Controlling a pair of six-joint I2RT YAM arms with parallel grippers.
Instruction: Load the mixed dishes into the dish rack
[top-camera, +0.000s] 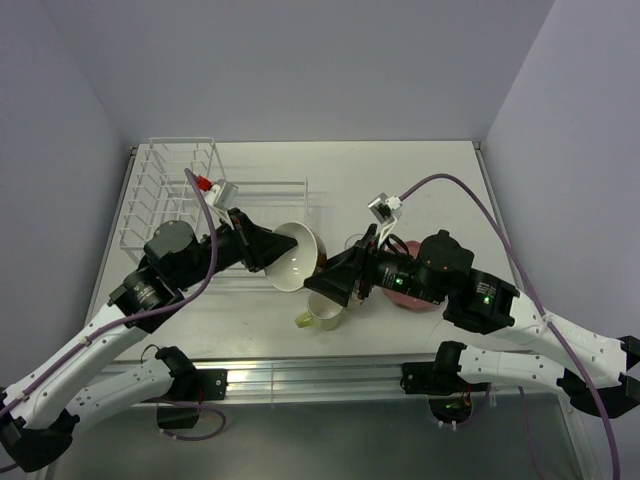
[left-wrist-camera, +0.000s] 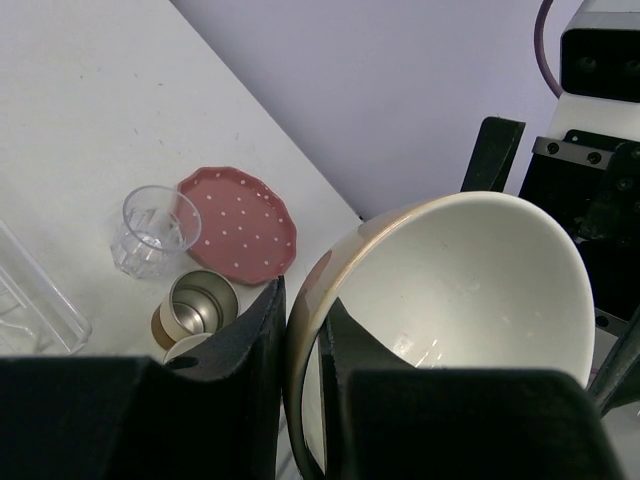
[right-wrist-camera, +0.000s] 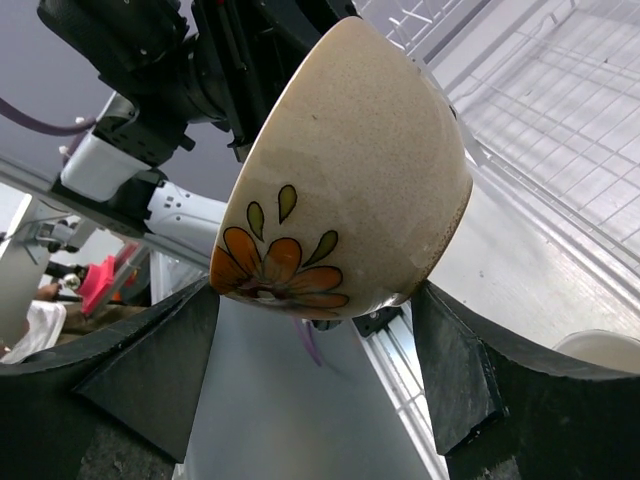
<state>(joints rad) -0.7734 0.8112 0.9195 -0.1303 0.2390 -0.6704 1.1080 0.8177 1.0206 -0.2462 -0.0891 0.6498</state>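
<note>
My left gripper (top-camera: 272, 250) is shut on the rim of the cream bowl (top-camera: 296, 256) and holds it tilted on its side above the table, to the right of the white dish rack (top-camera: 168, 188). In the left wrist view the fingers (left-wrist-camera: 255, 330) pinch the bowl (left-wrist-camera: 470, 290) rim. My right gripper (top-camera: 322, 284) is open, its fingers on either side of the bowl (right-wrist-camera: 350, 170), which has an orange flower. The mug (top-camera: 320, 314) sits below. The pink dotted plate (left-wrist-camera: 238, 222), glass tumbler (left-wrist-camera: 150, 230) and steel cup (left-wrist-camera: 200, 305) stand on the table.
The rack's lower basket (right-wrist-camera: 570, 130) lies just behind the bowl in the right wrist view. The right arm covers most of the pink plate (top-camera: 410, 303) in the top view. The two grippers are close together at the table's middle.
</note>
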